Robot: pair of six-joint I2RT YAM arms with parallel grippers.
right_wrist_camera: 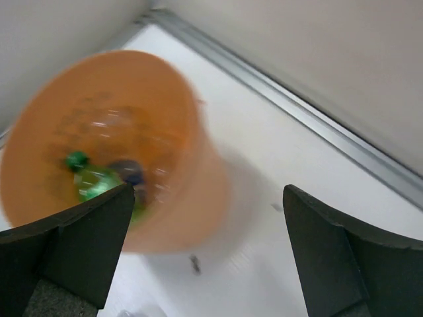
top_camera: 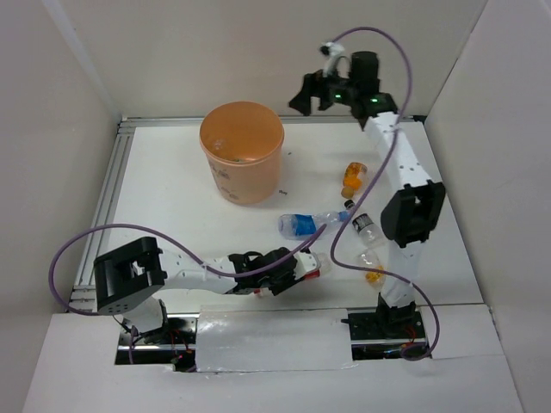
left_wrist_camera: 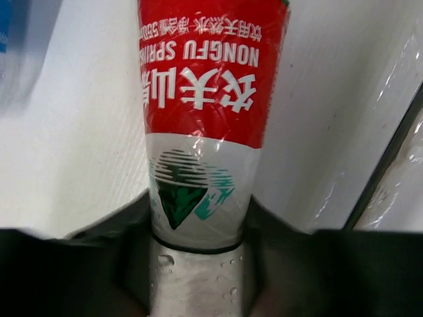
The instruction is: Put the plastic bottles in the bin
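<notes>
Roughly between bin and left gripper with red-labelled bottle, blue-labelled bottle.

Peach-orange bin, upper centre of the overhead view. Bright green bottle inside it, lower left of the right wrist view. Labelled bottle: red band with white lettering, then white with a dark green and teal emblem, clear below. Clear bottle with blue label, mid-frame. Orange small bottle, right. White table. Purple cable, lower left.

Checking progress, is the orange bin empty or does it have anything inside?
Not empty: the right wrist view shows a green bottle inside the bin.
</notes>
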